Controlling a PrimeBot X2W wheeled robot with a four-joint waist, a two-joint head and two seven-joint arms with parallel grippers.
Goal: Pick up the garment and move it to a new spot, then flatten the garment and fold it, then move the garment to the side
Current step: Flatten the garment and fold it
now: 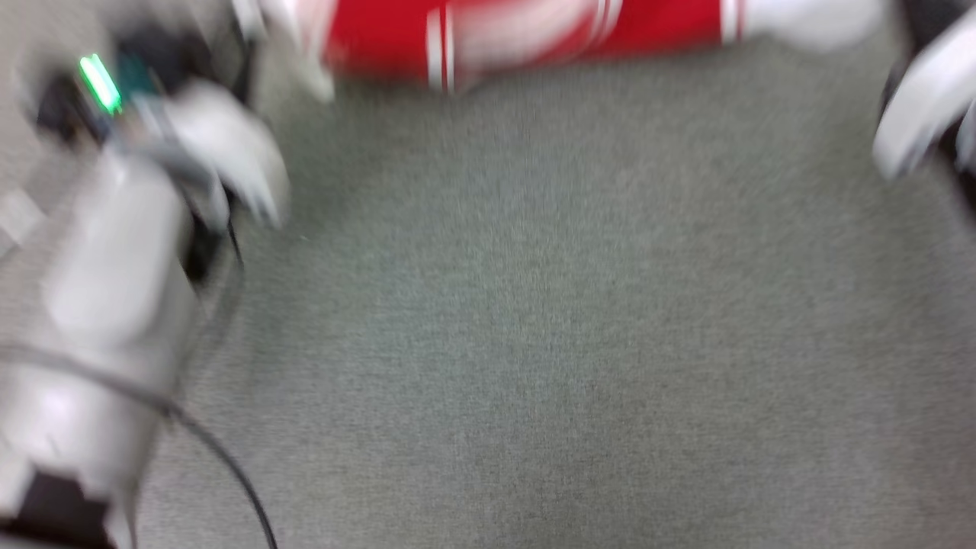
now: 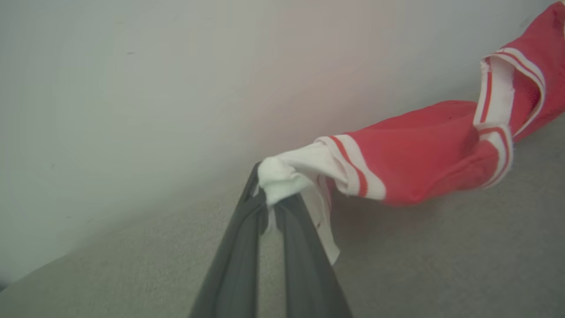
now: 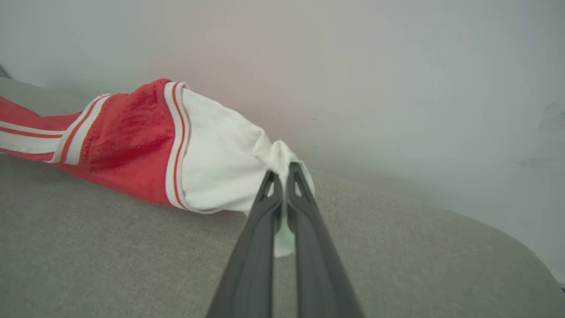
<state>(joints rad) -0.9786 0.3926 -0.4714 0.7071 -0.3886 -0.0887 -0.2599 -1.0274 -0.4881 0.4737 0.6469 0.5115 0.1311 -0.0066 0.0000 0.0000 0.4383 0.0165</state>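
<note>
Pinching a white corner between almost closed jaws, the left gripper (image 2: 270, 196) holds one side of the garment (image 2: 419, 163), while the right gripper (image 3: 282, 179), jaws fully together, clamps another white corner; the red body sags as a twisted rope between them, running to three o'clock in the left wrist view and nine o'clock in the right. In the blurred head view it stretches along the twelve o'clock edge of the grey cloth surface (image 1: 534, 343). Probably light, limp and a bit slippery, it should spread best held by corners or shoulder seams, where striped trim thickens.
</note>
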